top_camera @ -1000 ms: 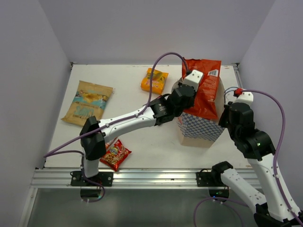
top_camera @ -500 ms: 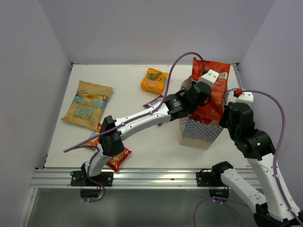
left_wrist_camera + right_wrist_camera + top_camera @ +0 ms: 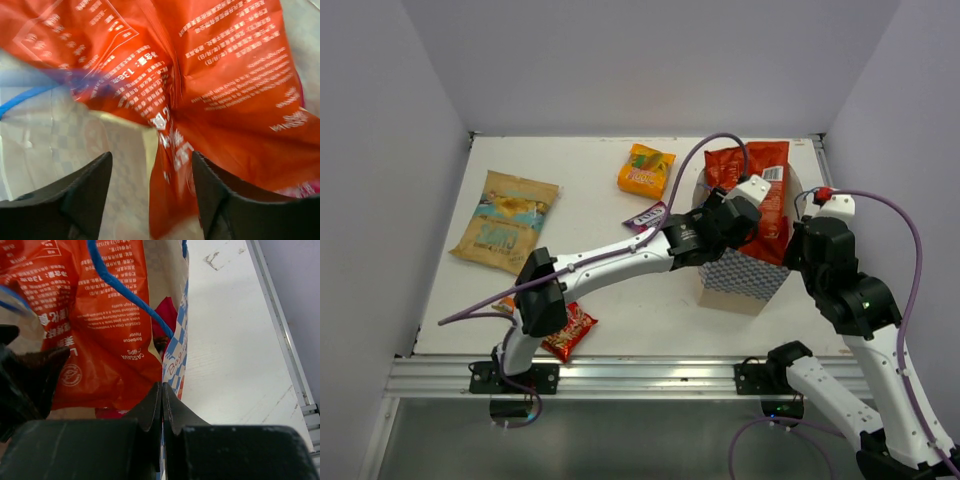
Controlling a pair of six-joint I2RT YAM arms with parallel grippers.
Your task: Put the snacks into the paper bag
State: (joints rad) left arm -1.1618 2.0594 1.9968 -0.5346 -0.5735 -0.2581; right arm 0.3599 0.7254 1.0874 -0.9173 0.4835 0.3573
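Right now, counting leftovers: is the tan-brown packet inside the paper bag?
No, the tan-brown packet lies on the table, left of the paper bag.

A red packet (image 3: 765,190) stands in the bag (image 3: 740,282) near the table's (image 3: 590,160) right edge. A tan packet (image 3: 505,218) lies near the left edge, an orange packet (image 3: 645,170) near the far edge.

Top view: light even and diffuse, from above; white bench (image 3: 620,300) bright. Shadows faint and soft under the arms and beside the paper bag (image 3: 740,282). Sharp edge to edge; walls lean slightly outward. Left wrist view: large red packet (image 3: 225,100) very close, saturated, its print smeared with blur; left pincer (image 3: 151,159) dark, soft-edged. Right wrist view: crisper, print legible, bench nearly washed out.
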